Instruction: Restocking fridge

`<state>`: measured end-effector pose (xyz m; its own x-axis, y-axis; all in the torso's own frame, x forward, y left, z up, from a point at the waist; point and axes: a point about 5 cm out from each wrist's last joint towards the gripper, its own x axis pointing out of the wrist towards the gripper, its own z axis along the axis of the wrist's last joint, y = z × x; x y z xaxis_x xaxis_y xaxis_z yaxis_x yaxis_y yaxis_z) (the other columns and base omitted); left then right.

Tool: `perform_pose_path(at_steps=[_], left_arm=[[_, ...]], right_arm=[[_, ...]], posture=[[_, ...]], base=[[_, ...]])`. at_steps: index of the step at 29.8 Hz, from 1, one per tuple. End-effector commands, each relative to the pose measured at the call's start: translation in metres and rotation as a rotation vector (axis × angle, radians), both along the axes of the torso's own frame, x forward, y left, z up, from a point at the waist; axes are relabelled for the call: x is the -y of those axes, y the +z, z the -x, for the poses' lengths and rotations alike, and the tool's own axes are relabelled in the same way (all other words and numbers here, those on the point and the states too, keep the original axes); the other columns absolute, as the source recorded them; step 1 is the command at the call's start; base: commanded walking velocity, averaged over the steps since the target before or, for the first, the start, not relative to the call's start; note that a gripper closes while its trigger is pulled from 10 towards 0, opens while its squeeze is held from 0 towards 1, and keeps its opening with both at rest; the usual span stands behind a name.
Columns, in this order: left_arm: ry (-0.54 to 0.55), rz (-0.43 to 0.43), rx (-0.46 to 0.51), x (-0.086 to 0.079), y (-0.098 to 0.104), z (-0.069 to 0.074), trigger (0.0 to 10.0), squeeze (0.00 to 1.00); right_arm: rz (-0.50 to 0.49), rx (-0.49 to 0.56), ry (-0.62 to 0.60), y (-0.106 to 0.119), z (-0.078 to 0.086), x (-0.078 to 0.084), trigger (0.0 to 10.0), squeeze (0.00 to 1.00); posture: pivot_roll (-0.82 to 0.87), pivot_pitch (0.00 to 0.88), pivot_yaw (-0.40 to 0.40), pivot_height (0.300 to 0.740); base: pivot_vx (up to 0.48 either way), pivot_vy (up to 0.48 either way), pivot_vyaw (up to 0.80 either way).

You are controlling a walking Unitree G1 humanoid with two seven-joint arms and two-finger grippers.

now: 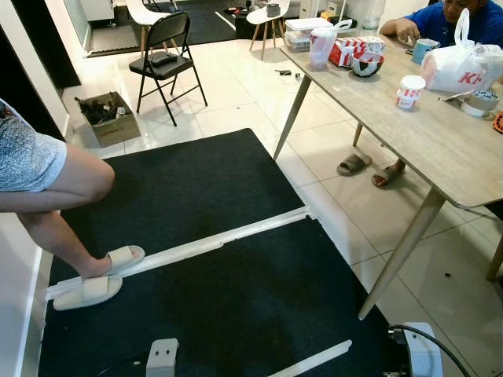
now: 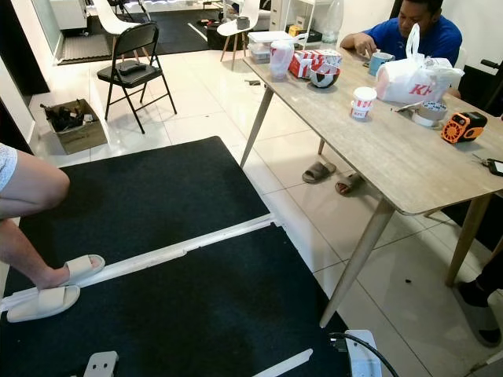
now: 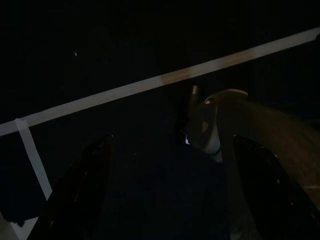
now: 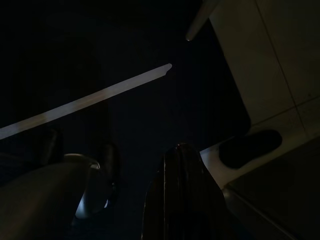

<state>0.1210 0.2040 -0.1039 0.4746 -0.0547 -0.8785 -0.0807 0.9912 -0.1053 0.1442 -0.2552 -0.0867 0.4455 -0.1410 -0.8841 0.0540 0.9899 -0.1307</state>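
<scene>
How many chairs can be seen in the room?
2. A black folding chair stands on the tiles beyond the black mat. A white chair stands behind it, cut by the picture's top edge. Others may be hidden behind the table.

head eyes: down-forward, share black mat (image 1: 196, 196) | wrist cams: close, dark, facing mat's white strip (image 3: 150, 82)

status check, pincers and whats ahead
Left pincer open, hanging idle over black mat. Right pincer idle. A person's legs to the left, wooden table to the right.
</scene>
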Motion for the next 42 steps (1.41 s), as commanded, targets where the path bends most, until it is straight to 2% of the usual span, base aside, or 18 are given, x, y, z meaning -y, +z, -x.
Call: perform_pose_path(at_steps=[1,5,11,18,30,38,42], left_arm=[[-0.016,-0.001,-0.024,0.0,-0.002,0.006,10.0,0.0],[-0.01,0.002,-0.033,0.0,-0.003,0.01,10.0,0.0],[-0.023,0.009,-0.032,0.003,-0.003,0.009,10.0,0.0],[-0.038,0.007,-0.02,0.003,-0.002,0.004,10.0,0.0],[-0.046,0.011,-0.021,0.005,-0.002,0.003,10.0,0.0],[-0.056,0.011,-0.011,0.005,-0.001,-0.001,10.0,0.0],[-0.057,0.01,-0.009,0.004,0.0,-0.001,10.0,0.0]], right_arm=[[0.003,-0.021,-0.009,-0.003,0.01,0.001,10.0,0.0],[0.006,-0.048,-0.01,-0.006,0.019,0.001,10.0,0.0],[0.002,-0.041,-0.032,-0.006,0.019,0.002,10.0,0.0],[-0.012,-0.027,-0.03,-0.006,0.015,-0.003,10.0,0.0],[-0.014,-0.029,-0.025,-0.005,0.013,-0.003,10.0,0.0],[-0.014,-0.002,-0.015,-0.001,0.001,-0.002,10.0,0.0],[-0.013,0.001,-0.01,0.0,0.0,-0.002,10.0,0.0]], posture=[[-0.01,0.0,-0.012,0.74],[-0.01,0.0,-0.006,0.74],[-0.01,0.0,-0.004,0.74],[-0.01,0.0,0.002,0.74],[-0.01,0.0,-0.008,0.74],[-0.01,0.0,-0.012,0.74],[-0.01,0.0,-0.012,0.74]], base=[[0.307,0.0,0.0],[0.309,0.0,0.0],[0.319,0.0,0.0],[0.333,0.0,0.0],[0.35,0.0,0.0],[0.352,0.0,-0.75],[0.356,0.0,0.0]])
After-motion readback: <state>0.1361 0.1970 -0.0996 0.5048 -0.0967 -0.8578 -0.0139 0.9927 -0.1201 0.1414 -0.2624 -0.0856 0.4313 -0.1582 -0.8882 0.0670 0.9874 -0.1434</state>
